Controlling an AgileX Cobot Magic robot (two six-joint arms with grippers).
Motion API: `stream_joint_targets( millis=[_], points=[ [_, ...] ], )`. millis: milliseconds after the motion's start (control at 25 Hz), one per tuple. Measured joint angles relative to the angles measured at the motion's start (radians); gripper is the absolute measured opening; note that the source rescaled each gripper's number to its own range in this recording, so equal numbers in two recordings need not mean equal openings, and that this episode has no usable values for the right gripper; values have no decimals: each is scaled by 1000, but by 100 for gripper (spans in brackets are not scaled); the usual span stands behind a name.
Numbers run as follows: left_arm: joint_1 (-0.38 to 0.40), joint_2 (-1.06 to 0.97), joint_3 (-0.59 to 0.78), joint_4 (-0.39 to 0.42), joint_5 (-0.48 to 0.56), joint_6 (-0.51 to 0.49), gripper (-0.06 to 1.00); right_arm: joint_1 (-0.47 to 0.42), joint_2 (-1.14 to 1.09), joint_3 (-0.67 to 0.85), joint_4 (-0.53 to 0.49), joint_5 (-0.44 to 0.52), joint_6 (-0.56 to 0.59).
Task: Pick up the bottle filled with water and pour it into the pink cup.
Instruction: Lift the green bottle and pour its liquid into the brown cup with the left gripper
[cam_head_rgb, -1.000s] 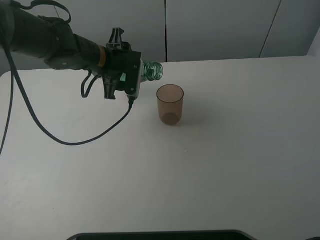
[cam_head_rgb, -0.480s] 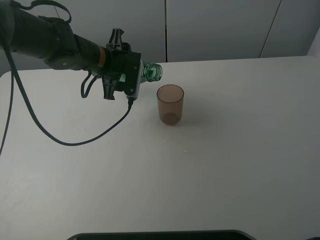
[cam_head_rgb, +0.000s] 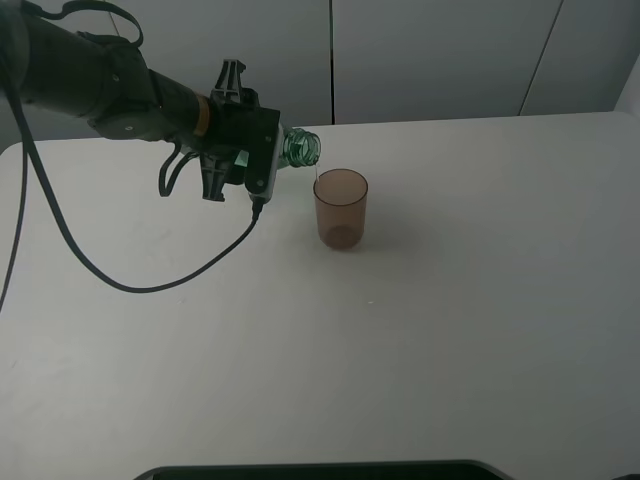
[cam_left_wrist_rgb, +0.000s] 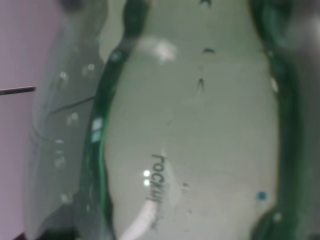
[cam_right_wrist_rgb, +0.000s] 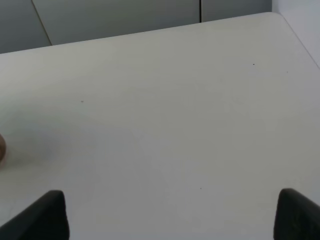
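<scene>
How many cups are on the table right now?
1. The cup stands upright on the table, just below the tilted bottle mouth. No other shows in any view.

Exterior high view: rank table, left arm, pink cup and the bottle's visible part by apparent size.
1. table
2. left arm
3. pink cup
4. bottle, only its neck showing past the arm

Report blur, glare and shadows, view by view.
Left wrist: the bottle fills the frame, out of focus, with small glints. Exterior high: sharp, evenly lit, faint soft shadow beside the pink cup. Right wrist: the table in focus, no glare.
</scene>
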Motion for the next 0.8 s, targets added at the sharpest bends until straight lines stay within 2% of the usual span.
stream_joint_targets(
  millis=[800],
  points=[
    [-16,0,0,2,56,19,0,0,0,0,0,0,0]
  ],
)
